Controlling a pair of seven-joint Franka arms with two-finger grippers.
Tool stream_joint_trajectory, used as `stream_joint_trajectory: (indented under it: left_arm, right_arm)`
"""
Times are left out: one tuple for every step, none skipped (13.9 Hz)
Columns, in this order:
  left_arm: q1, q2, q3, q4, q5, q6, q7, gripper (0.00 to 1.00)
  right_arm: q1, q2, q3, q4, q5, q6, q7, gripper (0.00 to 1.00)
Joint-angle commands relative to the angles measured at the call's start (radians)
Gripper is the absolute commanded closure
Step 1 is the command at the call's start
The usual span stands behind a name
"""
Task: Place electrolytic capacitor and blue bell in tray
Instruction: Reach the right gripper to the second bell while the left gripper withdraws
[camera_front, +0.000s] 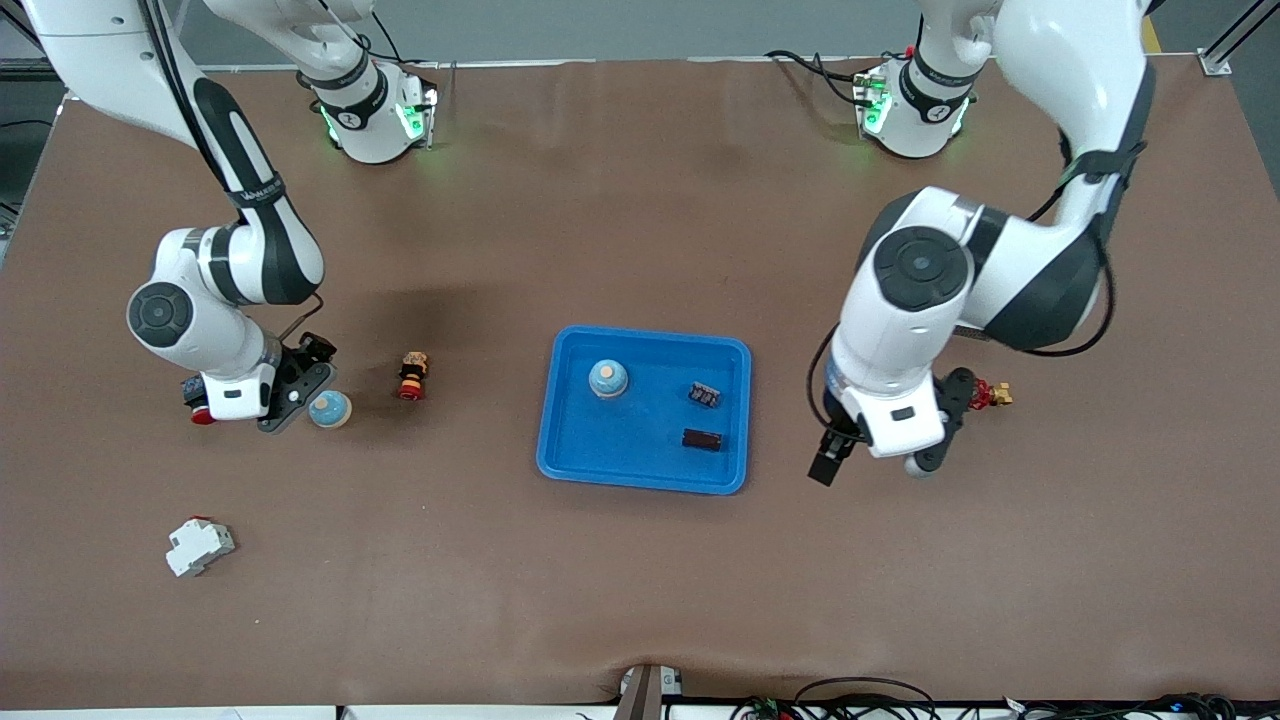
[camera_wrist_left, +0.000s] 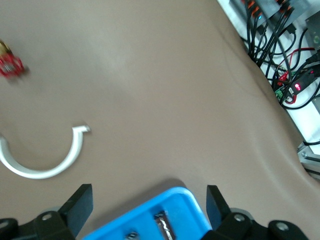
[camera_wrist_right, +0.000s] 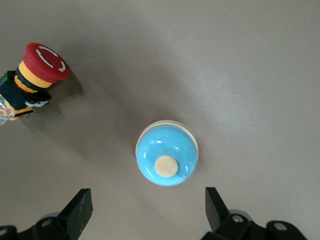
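- Front view: I see the shallow bright-blue plastic tray (camera_front: 560, 440) with rounded corners near the middle of the brown table (camera_front: 640, 600). In it sit a round blue bell with a tan button on top (camera_front: 608, 378), a small dark ribbed component (camera_front: 705, 394), and a dark cylindrical part lying on its side (camera_front: 702, 439), which is nearer the camera than the ribbed one. A second round blue bell (camera_front: 330, 409) rests on the table toward the right arm's end, just beside the right gripper (camera_front: 290, 405). Between that bell and the tray lies a red-capped emergency-stop button with a yellow collar (camera_front: 411, 376). A white block-shaped breaker (camera_front: 199, 546) lies nearer the camera. The left gripper (camera_front: 835, 455) hangs over the table beside the tray at the left arm's end, with a small red and gold part (camera_front: 990, 394) by it.
- Left wrist view: my left gripper's (camera_wrist_left: 149, 200) jaws are spread, with the tray's corner (camera_wrist_left: 175, 200) between them. A white open plastic ring (camera_wrist_left: 50, 167) lies on the table.
- Right wrist view: my right gripper's (camera_wrist_right: 149, 202) jaws are spread wide and hold nothing; the second bell (camera_wrist_right: 167, 155) sits just ahead of them, with the emergency-stop button (camera_wrist_right: 37, 75) near it.
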Motion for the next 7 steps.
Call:
stream_joint_trajectory:
  left_arm:
    - [0.048, -0.09, -0.004, -0.028, -0.042, -0.073, 0.196, 0.0]
    - [0.065, -0.112, -0.004, -0.028, -0.063, -0.095, 0.259, 0.0]
    - [0.089, -0.136, -0.004, -0.028, -0.08, -0.112, 0.309, 0.0]
    - [0.106, -0.162, -0.004, -0.028, -0.089, -0.135, 0.359, 0.0]
    - [0.123, -0.184, -0.004, -0.028, -0.091, -0.165, 0.414, 0.0]
    - [0.138, -0.207, -0.004, -0.028, -0.103, -0.202, 0.477, 0.0]
    - [0.163, -0.231, -0.004, -0.028, -0.118, -0.233, 0.536, 0.0]
  right_arm:
    - [-0.005, 0.035, 0.011, 0.023, -0.005, 0.002, -0.009, 0.0]
    - [-0.003, 0.038, 0.013, 0.032, -0.003, 0.002, -0.009, 0.0]
    - [-0.003, 0.044, 0.013, 0.036, -0.003, 0.002, -0.009, 0.0]
    - [-0.005, 0.064, 0.013, 0.056, -0.003, 0.002, -0.011, 0.0]
    - [-0.006, 0.09, 0.013, 0.079, -0.003, 0.001, -0.011, 0.0]
    - [-0.006, 0.098, 0.013, 0.089, -0.003, 0.001, -0.012, 0.0]
    - [-0.005, 0.103, 0.013, 0.09, -0.003, 0.002, -0.012, 0.0]
